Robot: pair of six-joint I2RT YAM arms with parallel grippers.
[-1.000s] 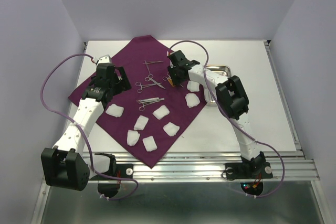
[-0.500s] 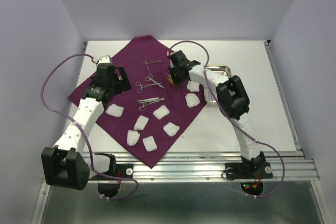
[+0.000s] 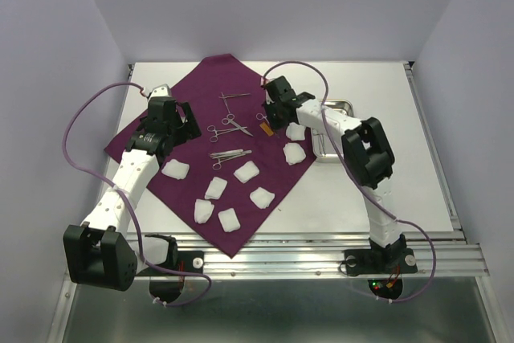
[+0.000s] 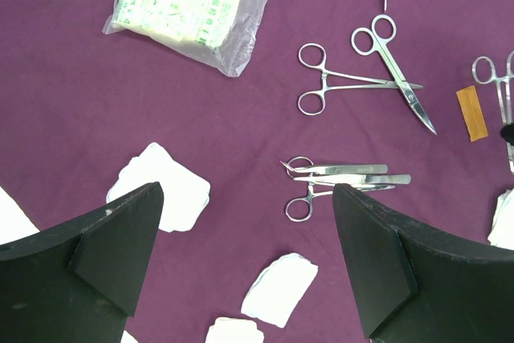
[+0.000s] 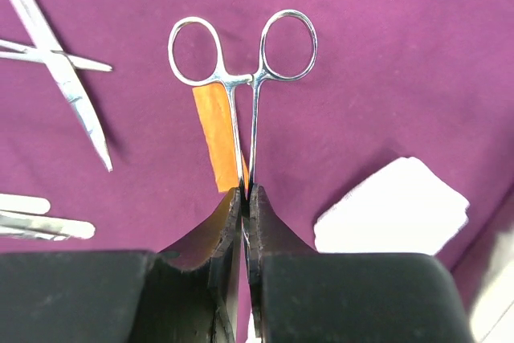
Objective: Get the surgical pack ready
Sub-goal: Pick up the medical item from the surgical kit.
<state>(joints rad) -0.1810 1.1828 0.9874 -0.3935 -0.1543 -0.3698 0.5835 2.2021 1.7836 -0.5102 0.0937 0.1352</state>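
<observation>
Since a moment ago the right gripper [image 3: 271,120] has shifted slightly right over the surgical pack [image 3: 205,86], which lies centre-left in the top view. Its jaws pinch a ring-handled clamp [image 5: 254,118] above an orange strip [image 5: 215,130]. The left gripper [image 4: 245,198] stands spread wide.

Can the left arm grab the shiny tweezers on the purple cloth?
Probably yes. The left gripper hangs over the tweezers with its jaws wide open, and nothing covers them, though a ring-handled clamp lies right against them.
</observation>
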